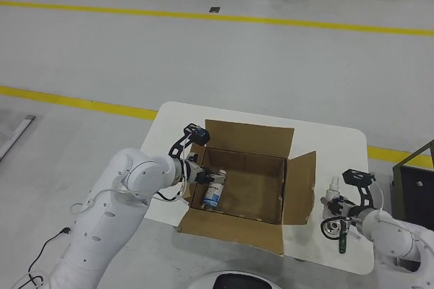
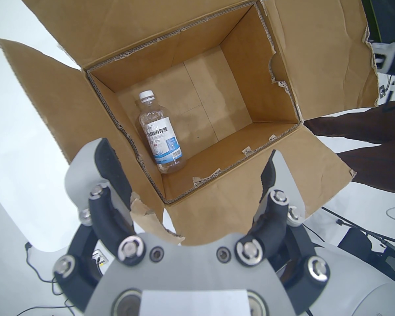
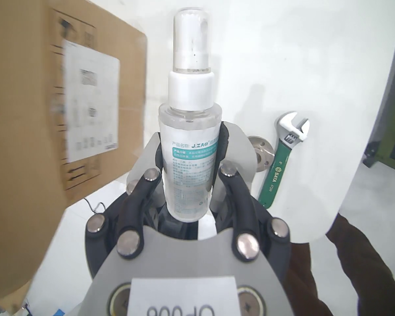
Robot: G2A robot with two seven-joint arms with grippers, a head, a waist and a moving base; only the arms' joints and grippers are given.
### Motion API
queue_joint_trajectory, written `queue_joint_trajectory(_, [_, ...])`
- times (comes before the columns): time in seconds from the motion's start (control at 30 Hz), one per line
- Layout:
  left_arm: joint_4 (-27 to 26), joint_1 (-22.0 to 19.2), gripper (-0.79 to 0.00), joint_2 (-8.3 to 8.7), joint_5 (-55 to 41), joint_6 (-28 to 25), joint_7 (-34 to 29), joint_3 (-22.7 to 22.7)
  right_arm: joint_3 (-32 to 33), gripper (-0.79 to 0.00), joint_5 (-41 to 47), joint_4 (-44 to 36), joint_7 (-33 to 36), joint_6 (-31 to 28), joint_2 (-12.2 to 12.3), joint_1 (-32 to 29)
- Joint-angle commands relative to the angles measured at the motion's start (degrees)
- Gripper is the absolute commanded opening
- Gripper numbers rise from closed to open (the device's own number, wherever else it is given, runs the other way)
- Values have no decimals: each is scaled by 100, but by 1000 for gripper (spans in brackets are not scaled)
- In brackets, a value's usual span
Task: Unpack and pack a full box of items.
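1. On the white table (image 1: 333, 144), toward its middle, an open cardboard box (image 1: 246, 180) sits with its four flaps spread.
2. The left gripper (image 1: 200, 177) hangs over the box's left wall, jaws wide and holding nothing. Its own wrist view shows the spread fingers (image 2: 108, 162) above the box's torn rim.
3. A clear bottle (image 2: 161, 133) with a white cap lies on the box floor along that left wall. The top view gives it as a small pale shape, while the left wrist view shows its blue-and-white label.
4. Near the table's right edge, the right gripper (image 3: 192, 139) is clamped around the labelled body of a spray bottle (image 3: 191, 100), whose clear cap sticks out past the fingers.
5. The right wrist view shows a green-handled wrench (image 3: 284, 159) lying on the table just beside a metal ring (image 3: 261, 152). In the top view the two are small dark shapes near the table's right edge.
6. The right wrist view also catches a white label on the outside of the box flap.
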Motion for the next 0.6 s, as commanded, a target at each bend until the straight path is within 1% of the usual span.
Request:
queue_joint_trajectory(0.0, [-164,66,0,23,180,-52,193,-42,259,-785,492,-358,2,-19,9,-116])
queue_joint_trajectory(0.07, [-451,144,0,60,365,-11,270,-165,425,-785,978,-734,26,-70,16,-246])
queue_joint_trajectory(0.17, [-823,290,0,117,679,17,426,-380,522,-785,1387,-1188,-126,-165,23,-381])
queue_joint_trajectory(0.3, [-1128,525,0,182,1057,136,672,-681,383,-785,1643,-1641,-300,-253,20,-695])
queue_joint_trajectory(0.43, [-1250,747,0,227,1145,406,878,-1030,-55,-785,1481,-2064,-475,-218,29,-851])
queue_joint_trajectory(0.5, [-1244,816,0,232,906,504,919,-1165,-329,-785,1191,-2150,-629,-201,39,-829])
queue_joint_trajectory(0.57, [-1244,816,0,232,906,504,919,-1165,-640,-785,996,-2150,-758,-138,43,-790])
